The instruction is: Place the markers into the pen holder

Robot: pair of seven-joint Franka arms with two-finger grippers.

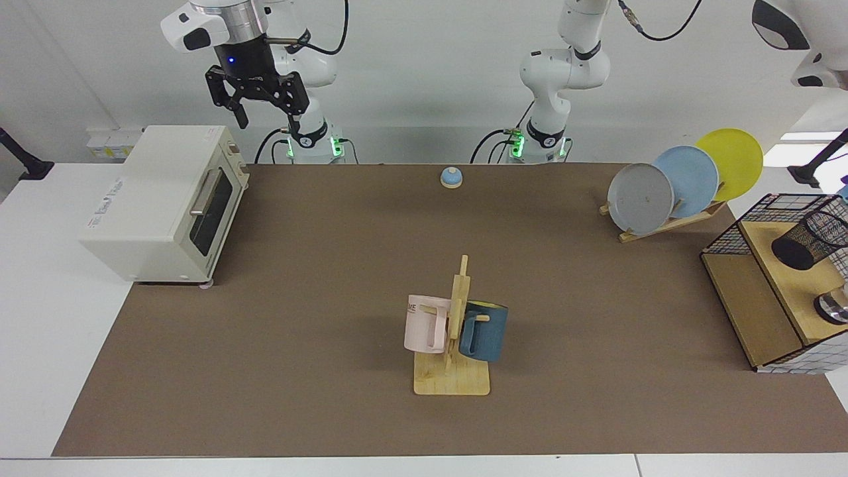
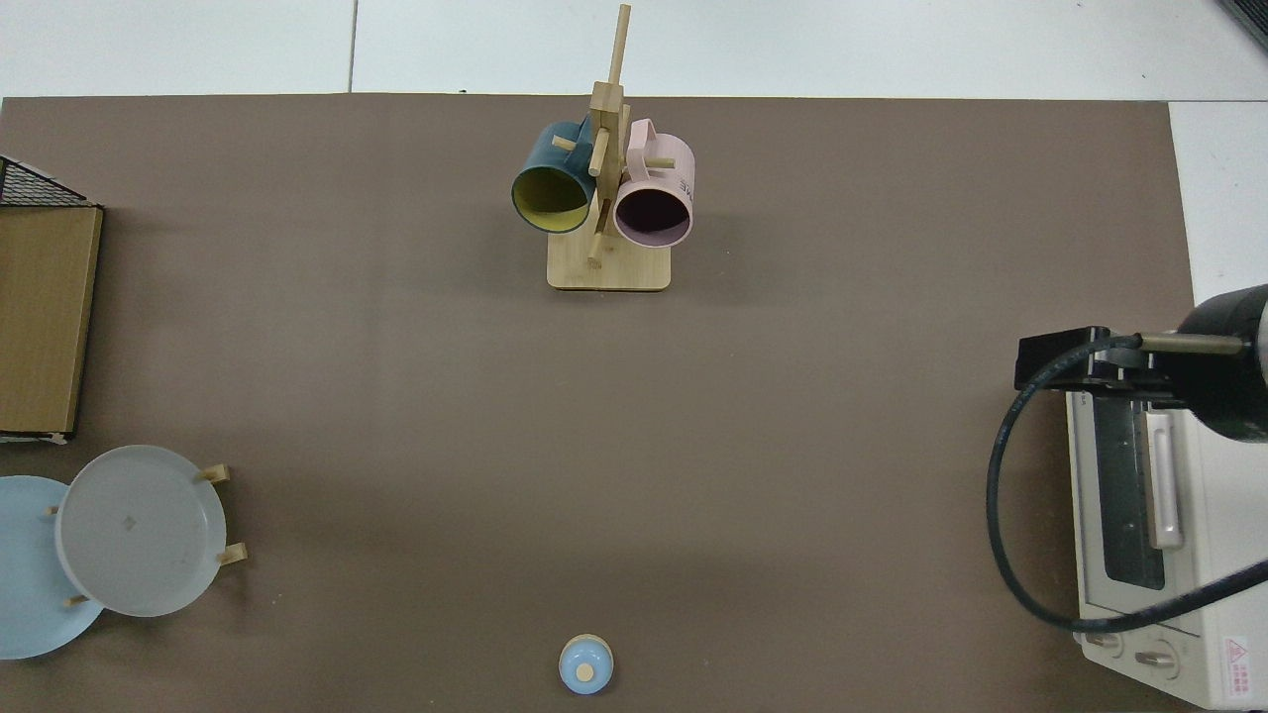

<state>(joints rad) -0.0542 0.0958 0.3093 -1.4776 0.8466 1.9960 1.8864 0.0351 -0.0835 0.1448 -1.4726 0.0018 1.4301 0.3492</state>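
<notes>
The black wire-mesh pen holder (image 1: 809, 240) stands on the wooden shelf inside the wire basket at the facing view's right edge; the top view does not reach it. The marker is out of view in both views. Of my left arm the base and lower links show near the top centre and a white link (image 1: 798, 36) at the top right corner, and its gripper is outside the frame. My right gripper (image 1: 256, 101) hangs open and holds nothing, high above the toaster oven's back corner. From above, the right gripper (image 2: 1065, 361) is a black block over the oven's front edge.
A white toaster oven (image 1: 162, 202) sits at the facing view's left. A mug tree (image 1: 454, 331) with a pink and a blue mug stands front centre. A plate rack (image 1: 682, 182), a small blue bell (image 1: 451, 177), a wire basket (image 1: 735, 232) and a shiny round object (image 1: 833, 308) are also present.
</notes>
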